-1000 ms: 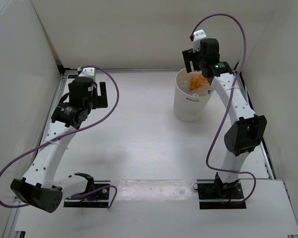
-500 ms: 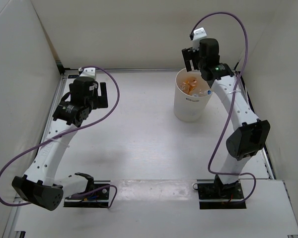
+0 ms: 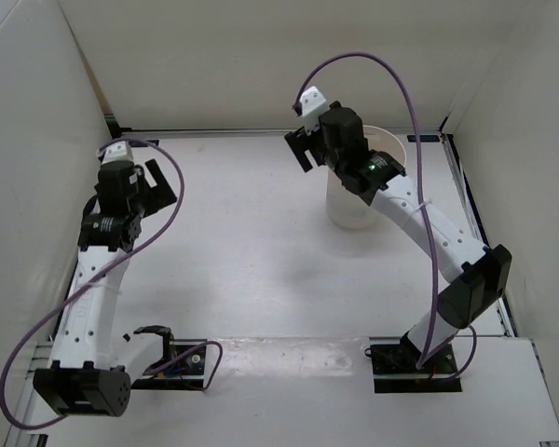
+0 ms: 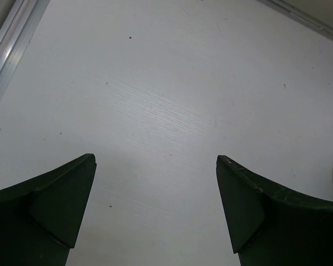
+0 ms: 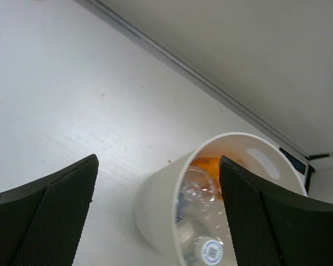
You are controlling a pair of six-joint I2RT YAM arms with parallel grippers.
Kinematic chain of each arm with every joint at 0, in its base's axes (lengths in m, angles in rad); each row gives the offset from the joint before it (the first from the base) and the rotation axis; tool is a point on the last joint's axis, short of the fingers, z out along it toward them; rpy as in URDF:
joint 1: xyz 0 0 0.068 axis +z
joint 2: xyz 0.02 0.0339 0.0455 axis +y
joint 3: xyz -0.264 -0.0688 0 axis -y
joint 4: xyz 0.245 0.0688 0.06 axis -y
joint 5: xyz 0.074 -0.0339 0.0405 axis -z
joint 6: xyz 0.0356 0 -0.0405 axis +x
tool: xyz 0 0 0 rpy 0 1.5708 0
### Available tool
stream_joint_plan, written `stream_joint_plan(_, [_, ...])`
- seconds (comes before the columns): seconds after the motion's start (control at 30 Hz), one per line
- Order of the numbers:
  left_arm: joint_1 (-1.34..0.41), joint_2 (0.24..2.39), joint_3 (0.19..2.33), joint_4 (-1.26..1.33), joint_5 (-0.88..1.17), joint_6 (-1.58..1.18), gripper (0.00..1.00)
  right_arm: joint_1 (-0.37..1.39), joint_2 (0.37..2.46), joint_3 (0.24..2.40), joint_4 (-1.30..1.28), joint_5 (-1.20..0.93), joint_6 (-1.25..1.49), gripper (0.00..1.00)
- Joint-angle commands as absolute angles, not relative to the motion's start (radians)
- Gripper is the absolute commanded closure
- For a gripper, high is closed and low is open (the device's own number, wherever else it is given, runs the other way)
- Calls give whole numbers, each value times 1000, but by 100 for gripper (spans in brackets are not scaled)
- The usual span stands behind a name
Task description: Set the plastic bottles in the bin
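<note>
Bottles [image 5: 197, 188], orange one included, inside bin [image 5: 155, 208] just below right end effector [image 5: 156, 162]. Left end effector [image 4: 155, 160] above desk [image 4: 155, 83]. Both released, empty. Task likely complete.

- Bin [image 3: 347, 207] stands on the table [image 3: 242, 242], toward its far right corner.
- Plastic bottles [image 5: 195, 187] lie inside the bin.
- Right gripper [image 3: 303, 149] hangs just left of the bin.
- Left gripper [image 3: 154, 182] hangs over the far left corner.
</note>
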State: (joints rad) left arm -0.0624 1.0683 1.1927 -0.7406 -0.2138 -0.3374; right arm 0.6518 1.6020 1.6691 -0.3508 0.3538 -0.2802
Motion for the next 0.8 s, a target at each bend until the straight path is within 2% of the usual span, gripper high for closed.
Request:
stream_joint_plan(0.0, [21, 953, 1074, -600, -81, -445, 0, 719, 1536, 1652, -366, 362, -299, 10])
stream_joint_plan(0.17, [110, 882, 973, -538, -72, -509, 0, 805, 1494, 1606, -417, 354, -259, 10])
stream_joint_plan(0.37, [133, 818, 845, -416, -68, -505, 0, 769, 1479, 1643, -410, 434, -206, 10])
stream_joint_plan(0.53, [133, 815, 798, -373, -31, -489, 0, 603, 1483, 1730, -345, 546, -170, 10])
stream_joint_plan(0.63, [133, 828, 781, -370, -8, -460, 0, 476, 1477, 1752, -389, 589, -75, 10])
stream_joint_plan(0.67, [136, 827, 773, -371, -32, -529, 0, 421, 1468, 1746, -402, 598, -11, 10])
stream_joint_plan(0.77, [150, 828, 746, -281, -37, -551, 0, 272, 1450, 1729, -489, 513, 61, 10])
